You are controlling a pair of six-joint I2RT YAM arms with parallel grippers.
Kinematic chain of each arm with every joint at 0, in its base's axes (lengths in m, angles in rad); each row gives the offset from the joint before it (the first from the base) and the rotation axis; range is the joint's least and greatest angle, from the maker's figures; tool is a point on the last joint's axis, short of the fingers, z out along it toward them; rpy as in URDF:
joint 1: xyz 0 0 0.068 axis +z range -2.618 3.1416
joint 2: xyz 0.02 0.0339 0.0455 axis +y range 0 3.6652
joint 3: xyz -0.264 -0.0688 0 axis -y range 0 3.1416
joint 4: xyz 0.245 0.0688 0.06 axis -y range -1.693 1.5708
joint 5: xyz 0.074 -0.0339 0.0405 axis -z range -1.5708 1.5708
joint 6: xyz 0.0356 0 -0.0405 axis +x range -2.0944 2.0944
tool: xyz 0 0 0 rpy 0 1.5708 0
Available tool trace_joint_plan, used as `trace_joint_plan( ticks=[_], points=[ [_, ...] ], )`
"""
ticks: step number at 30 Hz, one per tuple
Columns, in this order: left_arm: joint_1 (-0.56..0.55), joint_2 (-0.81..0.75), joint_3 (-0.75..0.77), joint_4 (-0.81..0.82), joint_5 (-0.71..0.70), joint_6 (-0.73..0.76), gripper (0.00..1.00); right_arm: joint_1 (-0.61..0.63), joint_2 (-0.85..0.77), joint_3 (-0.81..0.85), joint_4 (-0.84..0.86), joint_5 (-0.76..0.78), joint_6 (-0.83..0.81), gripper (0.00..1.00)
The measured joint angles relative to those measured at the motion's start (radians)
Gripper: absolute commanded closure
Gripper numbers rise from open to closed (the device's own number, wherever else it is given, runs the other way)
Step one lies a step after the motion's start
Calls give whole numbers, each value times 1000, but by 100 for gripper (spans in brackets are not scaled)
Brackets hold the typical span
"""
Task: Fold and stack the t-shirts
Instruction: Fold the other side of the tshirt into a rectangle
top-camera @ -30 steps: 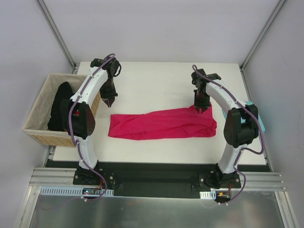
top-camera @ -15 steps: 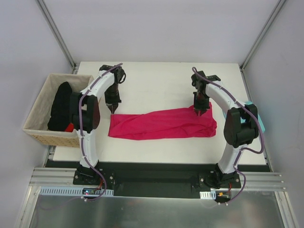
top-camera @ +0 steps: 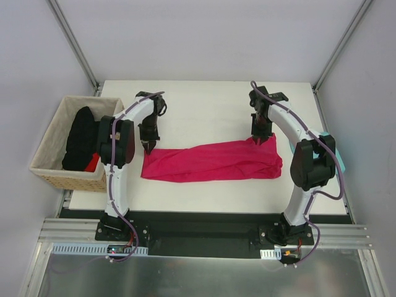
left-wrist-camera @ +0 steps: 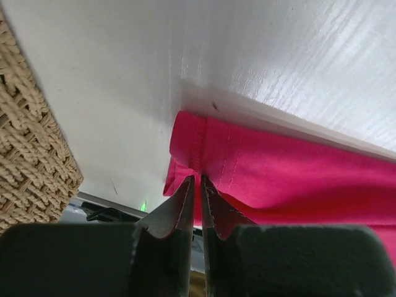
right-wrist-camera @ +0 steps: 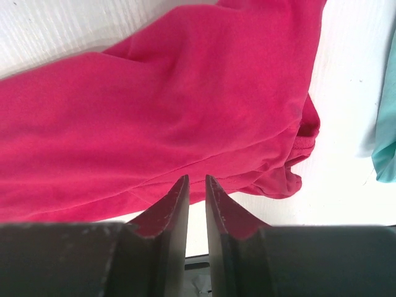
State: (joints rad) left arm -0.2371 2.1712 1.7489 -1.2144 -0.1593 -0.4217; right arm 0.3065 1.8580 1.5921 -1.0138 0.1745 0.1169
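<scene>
The left gripper [top-camera: 147, 146] points straight down over the far left corner of the crimson-pink t-shirt [top-camera: 210, 162]. In the left wrist view its fingers are almost together, with only a thin slit between them. The tips [left-wrist-camera: 195, 180] sit right at the stitched hem of that corner [left-wrist-camera: 278, 179], and it is not clear whether any cloth is caught between them. The right gripper [top-camera: 261, 140] also points down, at the far right corner of the same shirt. In the right wrist view its jaws stand a little way apart, the gap slightly wider than on the left. The tips [right-wrist-camera: 197, 180] are over the edge of the pink cloth [right-wrist-camera: 154, 105], with cloth and then bare table showing through the gap, so I cannot tell whether they pinch a fold or merely rest there. The shirt lies flat on the white table [top-camera: 204, 108] as a long band folded lengthwise. It runs left to right between the two arms, with a fairly square left end and a more rounded, slightly bunched right end. The teal t-shirt [top-camera: 340, 163] lies at the right edge of the table, largely hidden behind the right arm. In the right wrist view a sliver of it [right-wrist-camera: 387, 124] shows, parted from the pink shirt by a strip of table. A woven wicker basket [top-camera: 67, 179] stands off the table's left side, near the left gripper, and holds dark cloth [top-camera: 79, 139].
</scene>
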Motion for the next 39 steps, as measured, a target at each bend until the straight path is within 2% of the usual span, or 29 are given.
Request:
trace_joint_plan(
  ticks=[39],
  points=[
    [0,39,34,-26,21,12,92,0,84,102,-46,-34,-20,80]
  ],
)
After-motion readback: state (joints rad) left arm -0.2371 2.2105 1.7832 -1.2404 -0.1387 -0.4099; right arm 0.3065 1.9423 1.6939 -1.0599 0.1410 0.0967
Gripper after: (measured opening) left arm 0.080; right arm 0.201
